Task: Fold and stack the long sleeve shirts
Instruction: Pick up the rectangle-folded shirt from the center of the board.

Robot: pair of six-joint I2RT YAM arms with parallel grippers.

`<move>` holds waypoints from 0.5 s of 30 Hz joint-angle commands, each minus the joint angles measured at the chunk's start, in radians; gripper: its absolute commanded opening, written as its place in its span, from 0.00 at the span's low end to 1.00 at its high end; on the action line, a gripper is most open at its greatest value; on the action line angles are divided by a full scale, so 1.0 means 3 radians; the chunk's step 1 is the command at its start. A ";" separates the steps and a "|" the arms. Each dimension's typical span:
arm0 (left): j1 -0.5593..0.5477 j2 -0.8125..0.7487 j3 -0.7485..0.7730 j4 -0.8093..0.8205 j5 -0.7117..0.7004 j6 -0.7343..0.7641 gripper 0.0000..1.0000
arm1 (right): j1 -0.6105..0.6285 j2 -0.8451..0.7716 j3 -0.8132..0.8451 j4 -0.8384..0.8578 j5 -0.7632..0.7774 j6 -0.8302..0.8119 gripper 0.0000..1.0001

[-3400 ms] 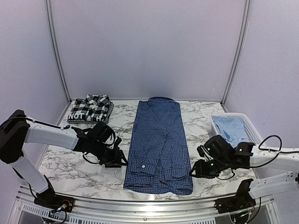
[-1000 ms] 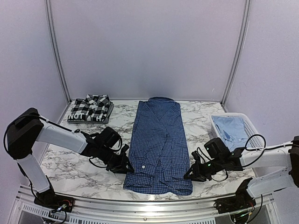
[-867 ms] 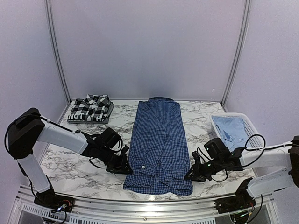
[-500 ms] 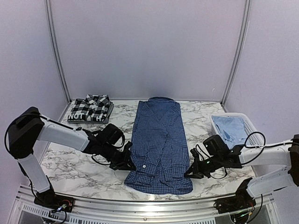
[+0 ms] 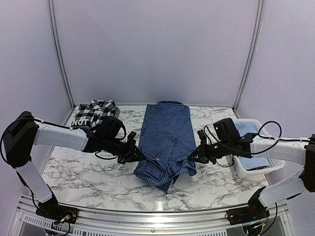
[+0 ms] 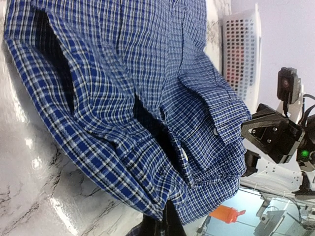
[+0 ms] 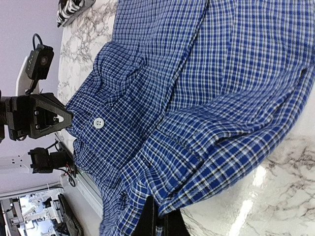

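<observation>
The dark blue checked shirt lies lengthwise on the middle of the marble table, collar at the far end. Its near end is raised and bunched. My left gripper is shut on the hem's left corner and my right gripper on the right corner. In the left wrist view the checked cloth fills the frame above the shut gripper. The right wrist view shows the same cloth pinched in its gripper. A folded black-and-white plaid shirt rests at the back left. The pale blue shirt lies in the basket.
The white slatted basket stands at the right edge, partly behind my right arm. Bare marble shows in front and to the left of the shirt. A metal rail runs along the near edge, and upright frame posts stand at the back corners.
Both grippers shut on the hem corners, then lifted and carried them away from the near edge. The shirt's lower part, flat before, now hangs bunched between them.
</observation>
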 commanded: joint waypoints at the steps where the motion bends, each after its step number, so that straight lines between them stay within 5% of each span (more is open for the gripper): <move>1: 0.0110 -0.0143 0.0187 0.0260 0.0016 -0.0254 0.00 | -0.0185 0.0166 0.0321 0.0194 -0.0015 -0.0110 0.00; 7: 0.0152 -0.0190 0.0285 0.0251 0.0009 -0.0358 0.00 | -0.0262 0.0281 0.0524 0.0255 -0.0024 -0.0131 0.00; 15: 0.0113 -0.0387 -0.0162 0.0221 -0.0069 -0.0411 0.00 | -0.0216 0.0129 0.0019 0.0450 -0.0187 0.0020 0.00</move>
